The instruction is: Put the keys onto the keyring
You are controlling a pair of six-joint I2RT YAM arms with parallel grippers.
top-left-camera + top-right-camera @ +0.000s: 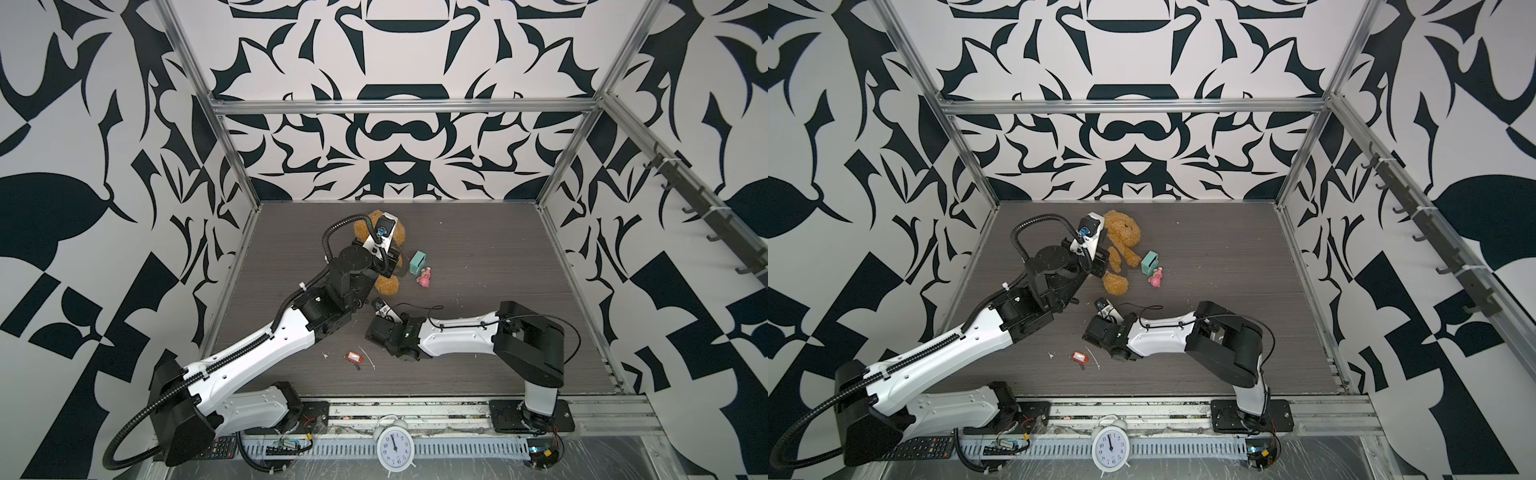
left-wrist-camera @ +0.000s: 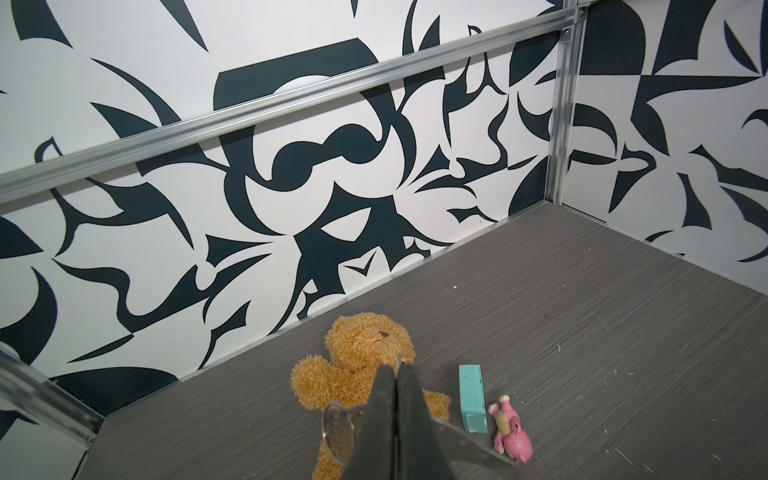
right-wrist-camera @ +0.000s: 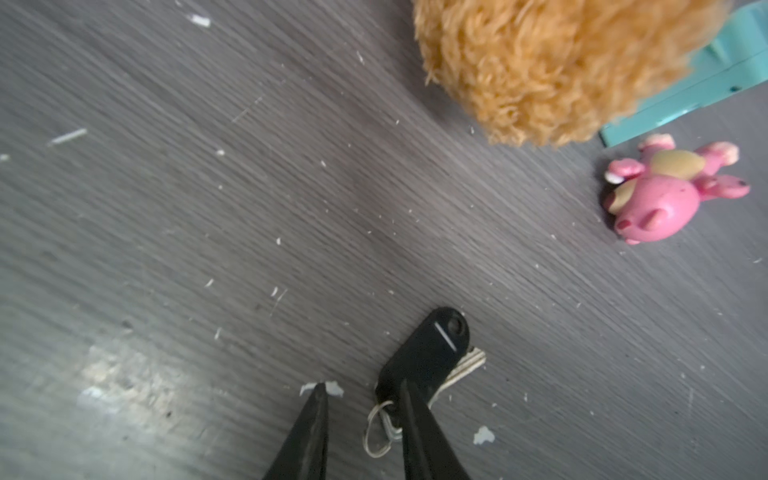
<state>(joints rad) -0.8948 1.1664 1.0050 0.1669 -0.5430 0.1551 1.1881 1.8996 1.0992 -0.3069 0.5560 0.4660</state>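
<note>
Off the table's front edge, on the rail: white alarm clock (image 1: 392, 445), face up, with a black remote control (image 1: 922, 446) lying off to the left.

Just inside the front edge, left of the middle: red tag (image 1: 354, 356), flat on the table (image 1: 498, 257), white label window up, clear of both grippers. A thin white strip (image 1: 367, 358) just beside it.

Farther in, near the table's middle: right gripper (image 3: 360, 384) low over the surface, fingers (image 3: 309, 432) spread, the near end of the black fob and its wire ring showing between them. Right by one fingertip: black fob (image 3: 428, 353), lying flat, partly covered by that finger in the right wrist view, a small wire ring (image 3: 377, 432) at its near end. Touching or merely overlapped: impossible to tell. Hidden beneath the wrist in both top views.

Beyond that, toward the back and left of the middle: left gripper (image 2: 397, 370) above a tan teddy bear (image 2: 365, 349), fingers pressed together and clamped on the keyring (image 2: 337, 432). Silver loop out on one side of the fingers, grey strap (image 2: 471, 444) out on the other. Well apart from both keys.

Just beside the bear, on its right-edge side: teal box (image 1: 417, 262) and pink figurine (image 1: 424, 279), close together, the figurine lying down.

Behind everything: black-and-white patterned back wall (image 1: 399, 145).
</note>
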